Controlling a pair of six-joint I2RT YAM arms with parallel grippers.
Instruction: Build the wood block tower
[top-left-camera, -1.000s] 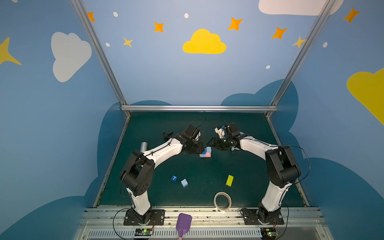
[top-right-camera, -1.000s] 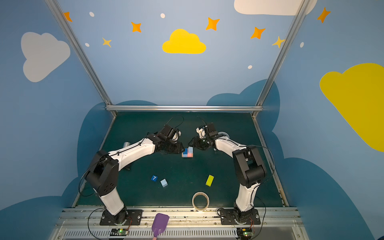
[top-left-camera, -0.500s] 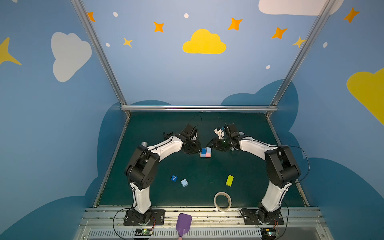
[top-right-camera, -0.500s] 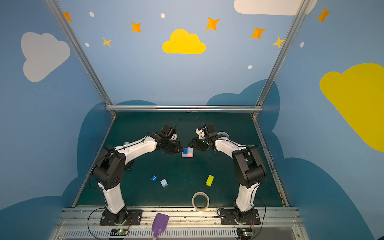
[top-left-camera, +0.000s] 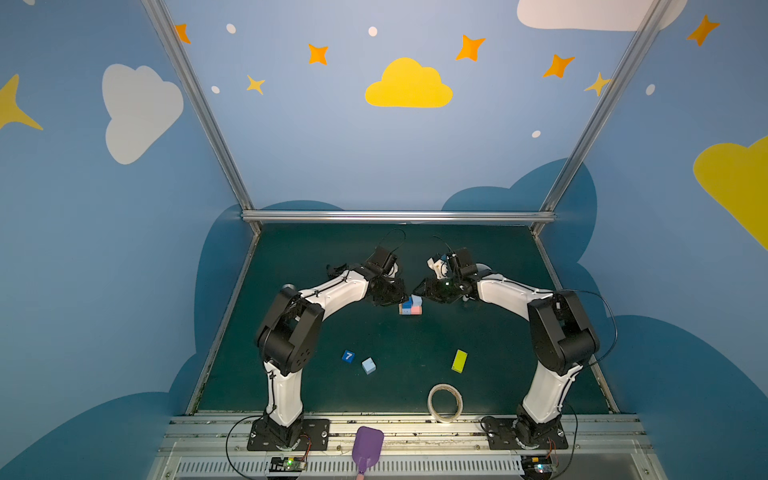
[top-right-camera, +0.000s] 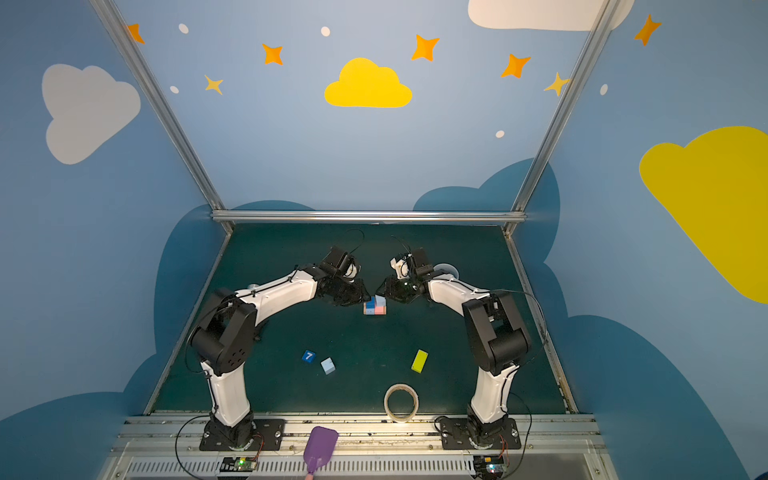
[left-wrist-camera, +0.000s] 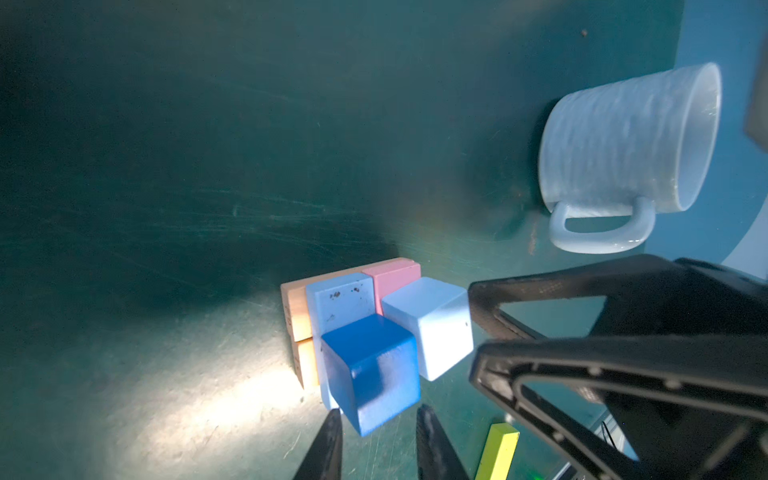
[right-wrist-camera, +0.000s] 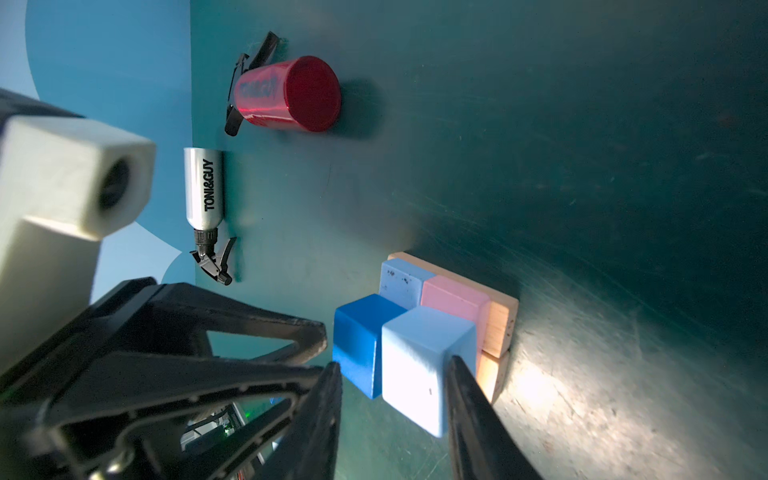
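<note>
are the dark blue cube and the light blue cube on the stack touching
Touching. Both wrist views show the dark blue cube flush against the light blue cube, no gap between them.

Cubes (left-wrist-camera: 370, 365) atop flat blocks (left-wrist-camera: 340, 296) — apparently flush

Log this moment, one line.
left end effector: straddles stacked dark blue cube, grip unclear | right end effector: open around stacked light blue cube | unplaced: yellow-green block
</note>
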